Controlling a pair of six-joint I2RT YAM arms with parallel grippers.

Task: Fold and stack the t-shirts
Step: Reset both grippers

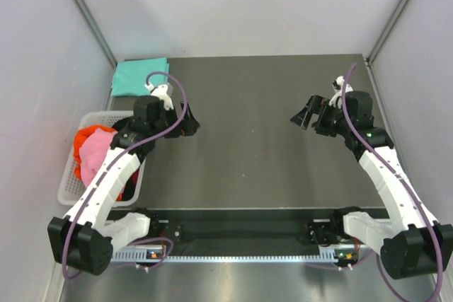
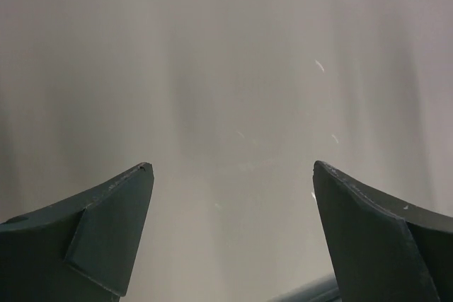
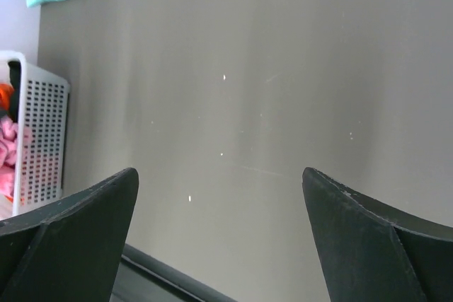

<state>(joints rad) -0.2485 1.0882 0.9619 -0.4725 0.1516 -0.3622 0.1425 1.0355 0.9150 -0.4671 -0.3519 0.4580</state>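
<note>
**Step (judged):** between shirts; one is done, the next is to be fetched.
- Left pincer (image 1: 188, 126): released, empty, over the bare bench (image 1: 248, 160).
- Right pincer (image 1: 304, 115): released, empty.
- Teal t-shirt (image 1: 139, 76): folded flat, beyond and left of the left pincer.
- Pink t-shirt (image 1: 92, 153) and red-orange t-shirt (image 1: 92, 132): heaped in the basket (image 1: 69, 182), left of the left pincer and nearer the bases.

**Next (judged):** the left pincer reaches into the basket, pinches one shirt, and draws it between both pincers.

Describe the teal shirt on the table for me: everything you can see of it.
The teal shirt looks like soft plain cloth with no print. It is folded into a rough rectangle and lies flat on the dark table, in the table's far left corner. Nothing is stacked on it. The white basket sits nearer, apart from it.
</note>
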